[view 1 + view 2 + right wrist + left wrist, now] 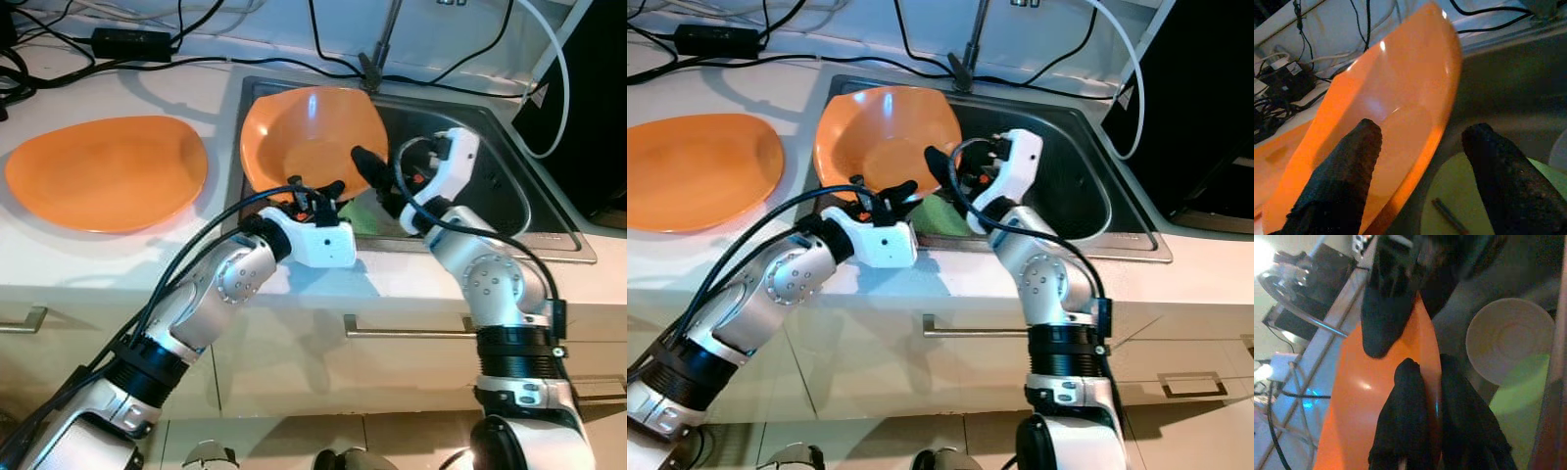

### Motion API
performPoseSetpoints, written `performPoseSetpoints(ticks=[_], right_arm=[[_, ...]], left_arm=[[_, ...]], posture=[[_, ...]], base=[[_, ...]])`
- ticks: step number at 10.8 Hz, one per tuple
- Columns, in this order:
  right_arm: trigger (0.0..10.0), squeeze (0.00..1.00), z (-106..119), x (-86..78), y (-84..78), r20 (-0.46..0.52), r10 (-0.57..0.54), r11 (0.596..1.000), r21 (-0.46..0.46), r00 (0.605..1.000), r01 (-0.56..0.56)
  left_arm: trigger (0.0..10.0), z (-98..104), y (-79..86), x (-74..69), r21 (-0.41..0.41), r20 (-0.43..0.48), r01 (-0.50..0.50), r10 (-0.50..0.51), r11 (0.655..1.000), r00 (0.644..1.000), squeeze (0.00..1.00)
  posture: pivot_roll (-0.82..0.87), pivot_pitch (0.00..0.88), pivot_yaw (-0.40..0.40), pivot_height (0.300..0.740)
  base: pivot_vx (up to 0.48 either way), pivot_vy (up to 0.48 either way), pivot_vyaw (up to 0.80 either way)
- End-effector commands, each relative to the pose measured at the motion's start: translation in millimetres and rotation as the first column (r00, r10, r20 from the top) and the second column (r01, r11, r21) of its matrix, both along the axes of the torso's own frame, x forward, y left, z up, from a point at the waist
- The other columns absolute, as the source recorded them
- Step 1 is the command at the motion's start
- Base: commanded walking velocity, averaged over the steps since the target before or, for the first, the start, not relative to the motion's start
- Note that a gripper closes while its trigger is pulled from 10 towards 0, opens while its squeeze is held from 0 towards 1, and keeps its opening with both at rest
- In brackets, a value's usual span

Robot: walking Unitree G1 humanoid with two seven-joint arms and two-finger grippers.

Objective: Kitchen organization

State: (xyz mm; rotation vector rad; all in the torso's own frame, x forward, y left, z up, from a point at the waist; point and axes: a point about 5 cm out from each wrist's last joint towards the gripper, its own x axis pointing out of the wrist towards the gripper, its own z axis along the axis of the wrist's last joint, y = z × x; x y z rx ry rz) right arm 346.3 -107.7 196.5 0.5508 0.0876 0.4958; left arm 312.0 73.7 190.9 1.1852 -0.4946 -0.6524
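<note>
Left gripper (315,188) pinches the near rim, at 6 o'clock, of the tilted glossy orange plastic plate (312,137) in the steel sink (490,186). Right gripper (372,176) straddles its 3 o'clock edge, fingers wide, empty. Likely lifting out; next, right closes.

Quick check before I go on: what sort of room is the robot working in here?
Most likely a home kitchen: a steel sink set in a pale countertop, a faucet behind it, orange plates, and drawer handles below.

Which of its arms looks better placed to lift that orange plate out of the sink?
Probably the left. The left gripper has its fingers closed on the rim of the tilted orange plate, while the right gripper is open, straddling the plate's edge without gripping.
</note>
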Motion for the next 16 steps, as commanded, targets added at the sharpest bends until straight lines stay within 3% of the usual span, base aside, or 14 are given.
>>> performPoseSetpoints(ticks=[1,5,11,12,13,16], right_arm=[[0.0,0.0,-5.1,1.5,-5.2,-0.027,-0.023,1.0,-0.008,0.999,0.023],[0.0,0.0,-5.1,1.8,-6.6,-0.037,-0.035,0.999,0.019,0.999,0.035],[0.0,0.0,-4.2,2.3,-8.6,-0.038,-0.05,0.998,0.034,0.998,0.051],[0.0,0.0,-4.2,2.4,-8.4,-0.041,-0.051,0.998,0.039,0.998,0.052],[0.0,0.0,-4.2,2.4,-8.4,-0.042,-0.052,0.998,0.041,0.998,0.054],[0.0,0.0,-4.3,3.4,-10.0,-0.05,-0.068,0.996,0.051,0.996,0.071]], left_arm=[[10.0,23.7,-5.9,-5.1,-0.059,0.122,0.038,-0.03,0.998,0.992,0.0],[10.0,29.4,-3.2,-1.8,-0.054,0.199,0.012,-0.001,0.998,0.98,0.0],[10.0,15.6,7.4,8.2,0.033,0.19,-0.097,0.089,0.995,0.978,0.0],[10.0,16.0,8.1,8.3,0.024,0.19,-0.103,0.096,0.994,0.977,0.37],[10.0,16.8,8.7,8.4,0.007,0.183,-0.105,0.102,0.994,0.978,1.0],[10.0,17.6,8.7,7.8,-0.006,0.174,-0.105,0.105,0.994,0.979,1.0]], posture=[[-0.02,0.067,-0.18,0.719],[-0.02,0.074,-0.179,0.719],[-0.02,0.075,-0.177,0.719],[-0.02,0.075,-0.177,0.719],[-0.02,0.075,-0.177,0.719],[-0.02,0.074,-0.178,0.719]], base=[[0.0,0.0,0.0],[0.0,0.0,0.0],[0.0,0.0,0.0],[0.0,0.0,0.0],[0.0,0.0,0.0],[0.0,0.0,0.0]])
